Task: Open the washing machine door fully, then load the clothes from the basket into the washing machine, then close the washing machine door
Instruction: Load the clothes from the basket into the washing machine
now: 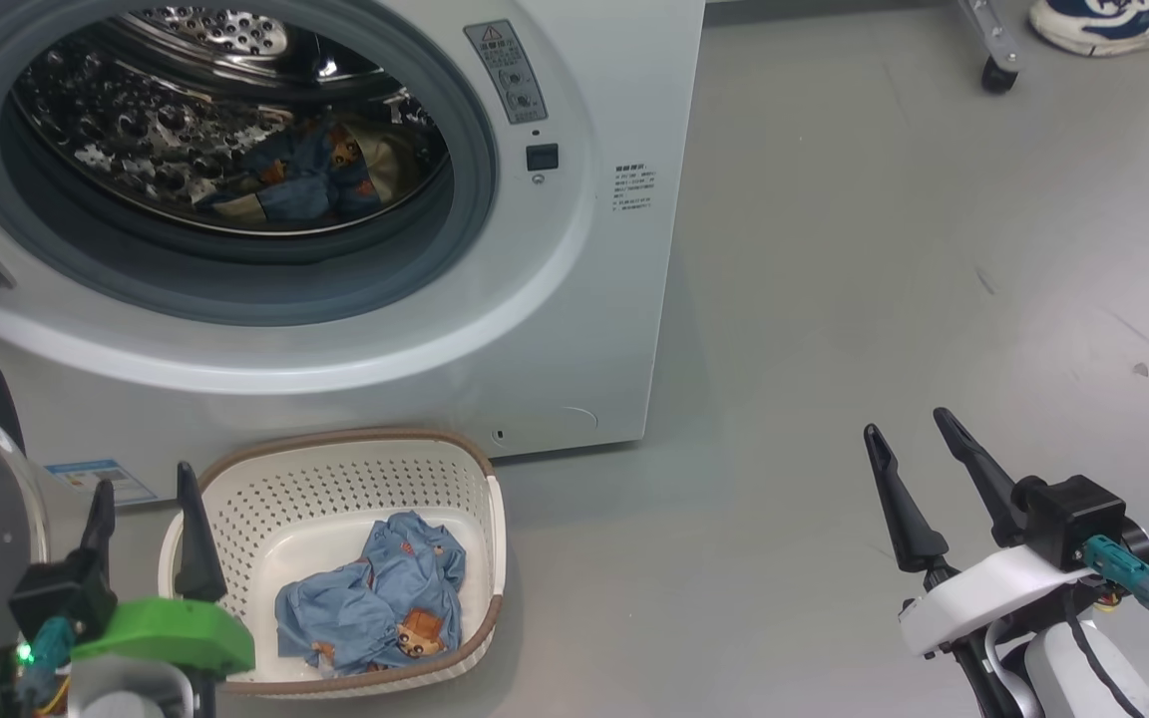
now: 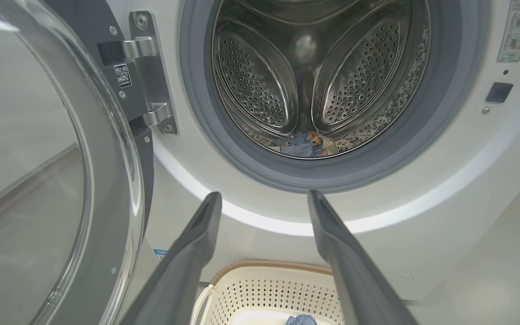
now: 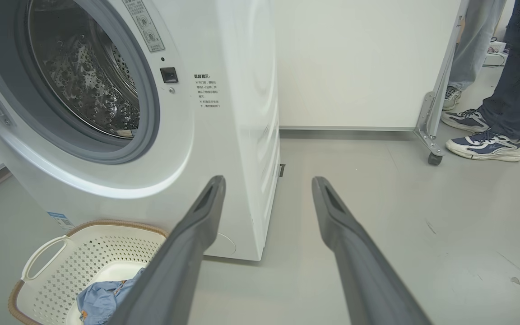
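Shoe [image 1: 1123, 25] and castor [image 1: 995, 75] stand well right of the washing machine [image 1: 574, 329] (both jaws gape, empty).

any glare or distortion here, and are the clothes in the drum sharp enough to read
Head view: sharp and evenly lit, though highlights speckle the steel drum; the bear print on the clothes inside reads clearly. Left wrist view: wide-angle bowing curves the washing machine door, and a bright band glares on the washing machine. Right wrist view: glints mottle the drum wall.
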`<state>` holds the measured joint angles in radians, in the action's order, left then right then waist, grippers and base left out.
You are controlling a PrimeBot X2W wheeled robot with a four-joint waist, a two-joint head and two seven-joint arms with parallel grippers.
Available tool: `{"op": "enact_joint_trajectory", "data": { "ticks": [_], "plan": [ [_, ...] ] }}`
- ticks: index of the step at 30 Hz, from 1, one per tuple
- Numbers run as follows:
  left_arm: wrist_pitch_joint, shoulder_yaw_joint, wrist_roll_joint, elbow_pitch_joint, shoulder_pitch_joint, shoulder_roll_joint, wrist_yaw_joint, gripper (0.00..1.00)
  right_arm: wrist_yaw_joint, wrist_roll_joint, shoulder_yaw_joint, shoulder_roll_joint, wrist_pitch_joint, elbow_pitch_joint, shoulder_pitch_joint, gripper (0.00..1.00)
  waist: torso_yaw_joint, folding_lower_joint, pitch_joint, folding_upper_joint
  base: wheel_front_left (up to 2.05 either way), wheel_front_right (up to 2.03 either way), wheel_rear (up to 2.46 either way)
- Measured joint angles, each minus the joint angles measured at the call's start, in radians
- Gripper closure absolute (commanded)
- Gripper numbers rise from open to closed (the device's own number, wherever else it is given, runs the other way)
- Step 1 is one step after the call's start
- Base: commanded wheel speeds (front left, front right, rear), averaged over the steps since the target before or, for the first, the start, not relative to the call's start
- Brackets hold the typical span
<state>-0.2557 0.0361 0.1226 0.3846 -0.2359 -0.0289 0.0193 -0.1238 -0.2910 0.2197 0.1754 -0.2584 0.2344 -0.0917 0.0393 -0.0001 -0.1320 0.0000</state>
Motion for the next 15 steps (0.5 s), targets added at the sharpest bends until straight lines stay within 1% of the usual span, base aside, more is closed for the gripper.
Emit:
{"op": "enact_joint_trajectory", "data": {
  "ticks": [10,15],
  "plan": [
    [0.000,-0.005,0.016,-0.072,0.135,-0.001,-0.005,0.00,0.000,0.001,-0.009,0.000,0.000,0.000,0.032,0.00,-0.002,0.0000,0.061,0.0000,0.00,0.00,0.00],
    [0.000,-0.002,0.028,-0.106,0.183,-0.001,0.002,0.00,0.000,0.002,-0.007,-0.001,0.000,-0.003,0.045,0.00,-0.004,0.0000,0.085,0.0000,0.00,0.00,0.00]
  ]
}}
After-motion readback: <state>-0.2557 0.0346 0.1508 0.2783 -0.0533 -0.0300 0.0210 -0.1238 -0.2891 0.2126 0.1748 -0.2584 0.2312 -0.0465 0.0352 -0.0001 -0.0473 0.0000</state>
